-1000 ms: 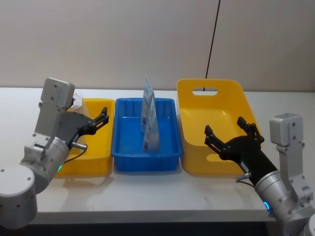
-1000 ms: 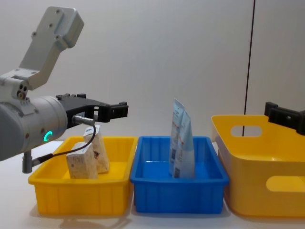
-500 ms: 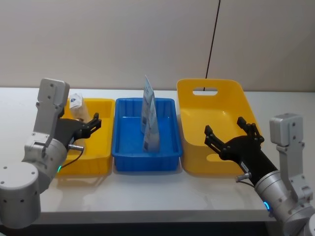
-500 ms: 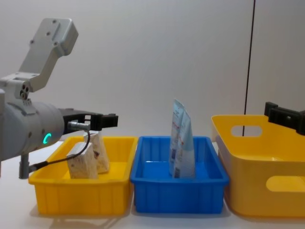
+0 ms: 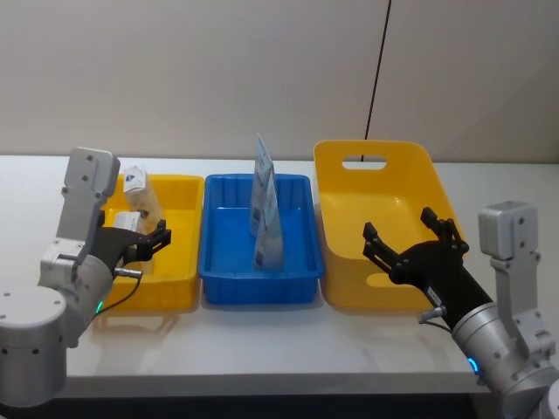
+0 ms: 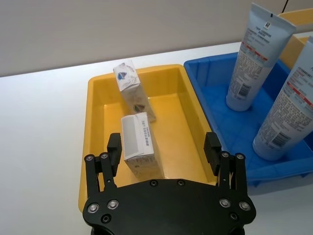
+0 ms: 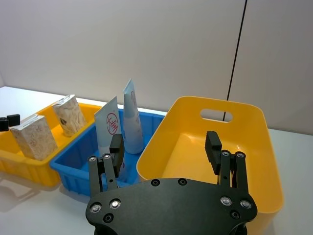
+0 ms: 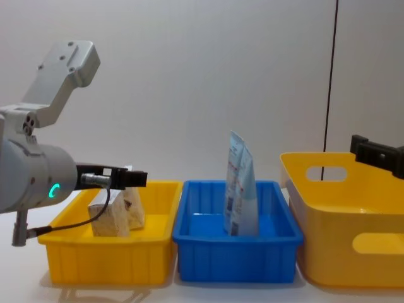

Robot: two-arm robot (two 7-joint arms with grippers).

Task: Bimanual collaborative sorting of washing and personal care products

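Head view: 2 speckled packs (image 5: 138, 202) sit in the small yellow bin (image 5: 170, 292), and 2 pouches (image 5: 266, 214) stand in the blue bin (image 5: 258, 290).

Left wrist view: the left gripper (image 6: 164, 144) hangs released over the nearer pack.

Right wrist view: the right gripper (image 7: 165, 142) is spread and grasps nothing, before the large yellow bin (image 7: 230, 132).

Chest view: each kind has its own bin, but sorting seems still under way.

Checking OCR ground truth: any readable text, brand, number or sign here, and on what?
No text can be read as words.
Pale-blue tubes: red print and barcodes, too small to read.
One of them shows a red round mark, unreadable.
Speckled packs: blue emblem and printed label, blurred.
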